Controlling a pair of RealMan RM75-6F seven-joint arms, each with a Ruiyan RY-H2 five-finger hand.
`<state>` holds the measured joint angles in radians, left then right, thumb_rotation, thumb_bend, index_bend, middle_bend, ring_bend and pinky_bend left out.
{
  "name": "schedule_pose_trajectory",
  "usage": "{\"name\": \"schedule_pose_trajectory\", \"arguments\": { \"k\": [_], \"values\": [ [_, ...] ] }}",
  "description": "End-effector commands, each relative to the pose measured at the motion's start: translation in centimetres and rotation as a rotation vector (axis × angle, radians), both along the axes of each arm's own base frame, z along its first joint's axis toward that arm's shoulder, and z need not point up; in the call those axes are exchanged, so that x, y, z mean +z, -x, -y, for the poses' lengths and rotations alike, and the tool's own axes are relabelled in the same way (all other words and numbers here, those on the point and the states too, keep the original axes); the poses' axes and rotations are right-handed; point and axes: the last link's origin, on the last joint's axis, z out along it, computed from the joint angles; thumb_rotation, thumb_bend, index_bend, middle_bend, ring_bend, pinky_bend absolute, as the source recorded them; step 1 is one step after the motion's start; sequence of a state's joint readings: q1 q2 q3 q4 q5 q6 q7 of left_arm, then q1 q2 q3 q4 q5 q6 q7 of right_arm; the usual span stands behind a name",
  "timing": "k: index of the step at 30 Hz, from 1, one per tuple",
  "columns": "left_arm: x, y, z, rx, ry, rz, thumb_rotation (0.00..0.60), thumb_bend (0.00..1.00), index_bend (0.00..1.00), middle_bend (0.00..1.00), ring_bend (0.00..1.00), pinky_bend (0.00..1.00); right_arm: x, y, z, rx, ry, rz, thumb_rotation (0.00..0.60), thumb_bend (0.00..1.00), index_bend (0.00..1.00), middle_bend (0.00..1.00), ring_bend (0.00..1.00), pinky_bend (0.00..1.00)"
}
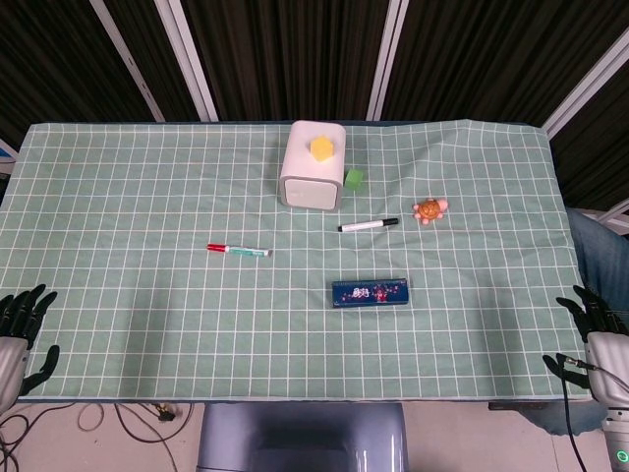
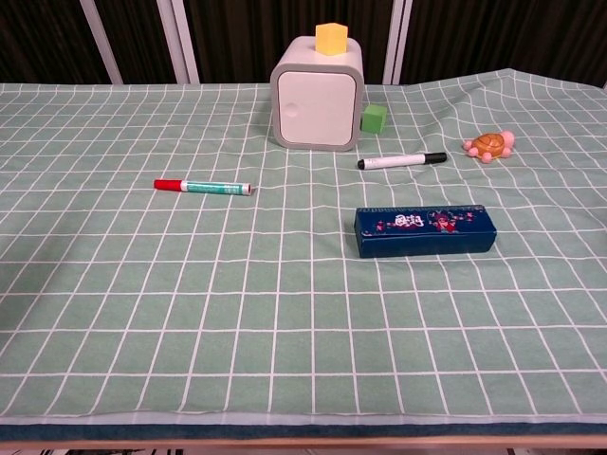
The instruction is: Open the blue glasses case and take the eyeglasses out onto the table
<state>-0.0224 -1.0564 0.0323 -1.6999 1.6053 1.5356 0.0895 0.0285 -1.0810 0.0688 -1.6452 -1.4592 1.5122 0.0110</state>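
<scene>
The blue glasses case [image 1: 370, 293] [image 2: 425, 231] lies closed on the green checked cloth, right of the table's centre, its printed lid facing up. No eyeglasses show. My left hand [image 1: 18, 334] hangs off the table's near left corner, fingers spread and holding nothing. My right hand [image 1: 598, 339] sits off the near right corner, fingers also spread and empty. Both hands are far from the case and appear only in the head view.
A white cube box [image 1: 312, 165] with a yellow block [image 1: 321, 148] on top stands at the back centre, a green block [image 1: 355, 178] beside it. A black-capped marker [image 1: 369, 225], a red-capped marker [image 1: 238, 250] and a small turtle toy [image 1: 429, 209] lie on the cloth.
</scene>
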Motion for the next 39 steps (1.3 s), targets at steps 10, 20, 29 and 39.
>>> {"name": "schedule_pose_trajectory", "arguments": {
  "k": [10,20,29,39],
  "values": [
    [0.0,0.0,-0.1,0.001,-0.001,0.005,0.600,0.44,0.03,0.00,0.00,0.00,-0.2,-0.3,0.2,0.007,-0.054,0.017,0.600,0.20,0.21,0.10,0.11,0.23],
    [0.0,0.1,-0.2,0.020,0.006,0.020,0.600,0.44,0.03,0.00,0.00,0.00,1.9,-3.9,7.0,0.006,-0.336,0.019,0.600,0.20,0.21,0.10,0.11,0.23],
    [-0.1,0.0,-0.3,0.019,0.006,0.034,0.600,0.44,0.03,0.00,0.00,0.00,-1.9,-8.8,14.2,0.023,-0.546,-0.052,0.600,0.20,0.21,0.10,0.11,0.23],
    [0.0,0.3,-0.4,0.031,-0.003,0.037,0.600,0.44,0.03,0.00,0.00,0.00,-8.5,-15.7,18.4,0.087,-0.687,-0.100,0.600,0.20,0.21,0.10,0.11,0.23]
  ]
}}
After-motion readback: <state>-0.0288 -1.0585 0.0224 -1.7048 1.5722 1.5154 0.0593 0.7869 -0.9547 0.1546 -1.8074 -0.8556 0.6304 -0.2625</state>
